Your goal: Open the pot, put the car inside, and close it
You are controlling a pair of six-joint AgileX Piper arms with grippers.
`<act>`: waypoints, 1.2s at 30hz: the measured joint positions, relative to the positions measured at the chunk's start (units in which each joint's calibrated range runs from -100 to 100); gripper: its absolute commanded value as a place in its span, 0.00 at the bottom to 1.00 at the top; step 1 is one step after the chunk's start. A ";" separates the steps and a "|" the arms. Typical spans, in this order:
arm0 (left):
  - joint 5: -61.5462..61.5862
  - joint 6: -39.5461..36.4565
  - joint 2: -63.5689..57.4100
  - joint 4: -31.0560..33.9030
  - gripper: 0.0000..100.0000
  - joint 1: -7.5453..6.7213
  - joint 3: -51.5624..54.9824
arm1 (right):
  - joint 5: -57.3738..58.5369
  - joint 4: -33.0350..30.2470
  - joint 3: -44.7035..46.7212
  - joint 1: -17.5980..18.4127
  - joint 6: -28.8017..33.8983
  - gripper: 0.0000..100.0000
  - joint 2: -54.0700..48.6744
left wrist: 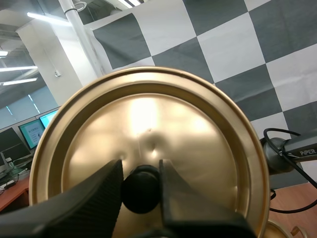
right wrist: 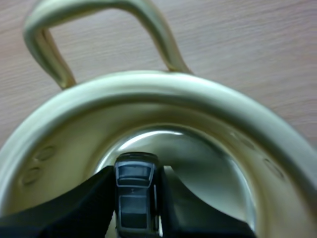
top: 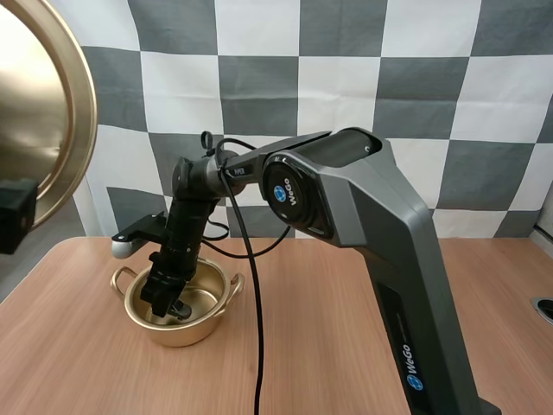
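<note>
2 arms are at work, and we place everything by the pot [top: 186, 333]. It stands open on the wooden table [top: 346, 346], golden and shiny, with 2 looped handles, 1 on each side of the rim.

Our right arm reaches forward and down over the pot. Our right gripper [right wrist: 134, 171] hangs inside the rim, toward the left half of the pot as the high camera sees it. Its 2 black fingers are clamped on the car [right wrist: 133, 193], 1 finger against each side. The car is small and dark and lies lengthwise between the fingertips, over the shiny bottom of the pot. We cannot tell whether the car touches the bottom or hangs just above it. Beyond the far rim of the pot, 1 handle [right wrist: 99, 10] sticks out over bare table.

Our left gripper [left wrist: 141, 171] holds the lid [left wrist: 163, 129] well above and to the left of the pot, clear of the rim. Its 2 fingers are closed on the black knob [left wrist: 140, 191] at the middle of the lid, 1 finger on each side. The lid is round and golden like the pot. It is tilted up on edge, with its knob side turned toward the left wrist camera.
</note>
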 measured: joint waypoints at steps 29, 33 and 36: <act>0.00 0.00 0.00 -0.95 0.00 0.06 0.00 | -7.28 -7.49 0.00 -0.17 8.52 0.00 1.03; 0.00 0.00 0.00 -0.95 0.00 0.06 0.00 | -7.24 -7.49 0.00 -0.17 8.52 0.00 1.03; 0.00 0.00 0.00 -0.95 0.00 0.06 0.00 | -10.53 -7.24 0.00 -0.17 8.52 0.00 1.03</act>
